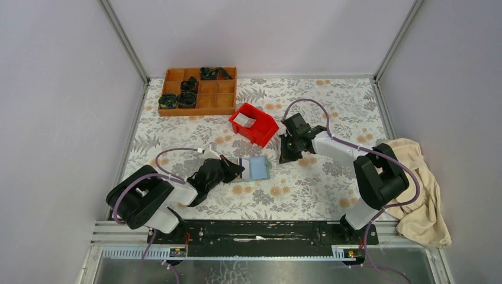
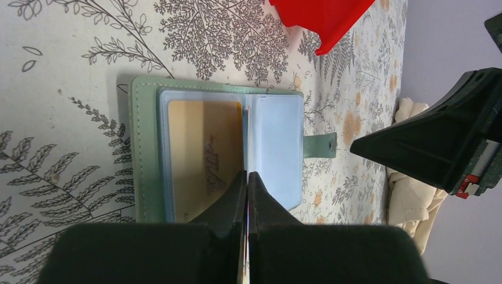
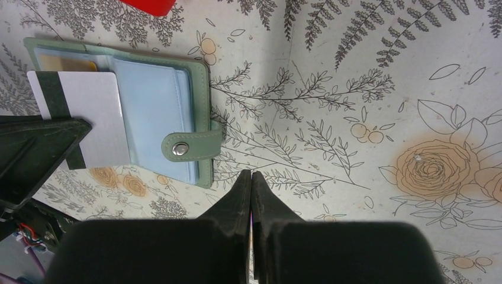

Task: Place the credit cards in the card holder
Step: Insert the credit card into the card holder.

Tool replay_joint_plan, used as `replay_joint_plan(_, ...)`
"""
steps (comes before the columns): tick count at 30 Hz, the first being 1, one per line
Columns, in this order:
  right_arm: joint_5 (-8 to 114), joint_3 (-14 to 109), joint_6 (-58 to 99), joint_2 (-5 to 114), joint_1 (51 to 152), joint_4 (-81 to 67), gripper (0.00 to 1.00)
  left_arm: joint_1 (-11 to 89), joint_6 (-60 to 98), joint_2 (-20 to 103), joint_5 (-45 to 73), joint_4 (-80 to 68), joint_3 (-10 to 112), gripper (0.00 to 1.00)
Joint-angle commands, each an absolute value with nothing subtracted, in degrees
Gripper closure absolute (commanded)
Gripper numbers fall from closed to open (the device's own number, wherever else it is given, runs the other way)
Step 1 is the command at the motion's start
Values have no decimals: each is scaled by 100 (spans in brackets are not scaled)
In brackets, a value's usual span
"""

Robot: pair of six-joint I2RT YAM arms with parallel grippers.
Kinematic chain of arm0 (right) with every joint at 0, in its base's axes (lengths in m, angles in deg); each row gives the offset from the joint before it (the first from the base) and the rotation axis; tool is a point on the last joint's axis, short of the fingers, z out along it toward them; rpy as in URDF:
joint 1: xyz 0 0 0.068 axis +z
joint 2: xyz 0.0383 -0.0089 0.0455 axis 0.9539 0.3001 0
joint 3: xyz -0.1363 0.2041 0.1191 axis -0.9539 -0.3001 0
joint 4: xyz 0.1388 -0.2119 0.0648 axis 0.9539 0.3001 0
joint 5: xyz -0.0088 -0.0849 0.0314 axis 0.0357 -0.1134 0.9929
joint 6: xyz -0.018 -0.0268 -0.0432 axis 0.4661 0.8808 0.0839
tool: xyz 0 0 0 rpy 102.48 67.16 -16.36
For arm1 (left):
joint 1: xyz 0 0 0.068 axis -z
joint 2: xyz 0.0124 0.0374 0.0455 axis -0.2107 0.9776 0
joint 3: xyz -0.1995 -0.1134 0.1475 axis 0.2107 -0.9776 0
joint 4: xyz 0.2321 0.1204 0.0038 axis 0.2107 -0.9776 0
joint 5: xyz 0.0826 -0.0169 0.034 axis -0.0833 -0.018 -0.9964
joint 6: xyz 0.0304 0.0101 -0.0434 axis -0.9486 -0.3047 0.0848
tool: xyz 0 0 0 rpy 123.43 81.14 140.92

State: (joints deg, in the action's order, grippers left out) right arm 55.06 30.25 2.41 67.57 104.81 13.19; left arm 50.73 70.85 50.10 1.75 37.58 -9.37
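The sage-green card holder (image 1: 260, 168) lies open on the flowered table, with a yellow-tan credit card (image 2: 201, 154) in its left pocket. My left gripper (image 2: 246, 174) is shut on a whitish credit card with a black stripe (image 3: 97, 112). It holds that card edge-up over the holder's middle fold. In its own view the card shows only as a thin line between the fingers. My right gripper (image 3: 251, 173) is shut on nothing, its tips close to the table just right of the holder's snap tab (image 3: 183, 147).
A red bin (image 1: 263, 133) behind the holder has a pale card (image 1: 244, 120) in it. A brown wooden compartment tray (image 1: 225, 103) with black parts stands at the back left. A beige cloth (image 1: 420, 189) lies at the right edge.
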Motion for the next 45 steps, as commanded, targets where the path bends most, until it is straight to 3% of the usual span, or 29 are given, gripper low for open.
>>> replay_joint_plan(1,5377,3059,233,6798,10561,1348,100,5109,7092,5227,72,4390,-900,100)
replay_joint_plan(25,5390,3188,189,7425,10778,1409,100,5111,7759,6718,135,6475,-1096,100)
replay_joint_plan(45,5305,3313,137,7684,11149,1507,100,5114,8024,7076,78,6956,-1021,100)
